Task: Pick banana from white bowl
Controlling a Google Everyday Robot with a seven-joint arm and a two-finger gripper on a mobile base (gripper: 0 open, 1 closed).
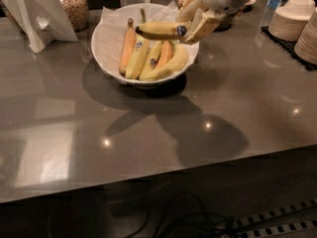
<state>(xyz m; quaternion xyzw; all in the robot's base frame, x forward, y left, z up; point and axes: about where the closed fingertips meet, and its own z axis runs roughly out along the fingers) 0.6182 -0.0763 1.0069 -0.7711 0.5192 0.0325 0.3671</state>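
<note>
The claw [191, 28] hangs over the right rim of the bowl, pinching the right end of a banana [159, 31] between its pale fingers [204, 28]. That banana lies nearly level in the air, its dark stem pointing left and a small blue sticker showing beside the grip. It sits above the fruit below, over the middle of the white bowl [105, 47] rather than in it.

Under it, the other bananas [140, 57] lie side by side in the bowl (some yellow, a couple more orange), on a sheet of white paper [110, 18] that lines the dish and pokes above its rim.

The bowl stands on a glossy grey bench [148, 133]. A jar [73, 6] of pale bits stands behind to the left, beside a folded white card [34, 21]. Stacks of plates [293, 18] sit at the far right.
</note>
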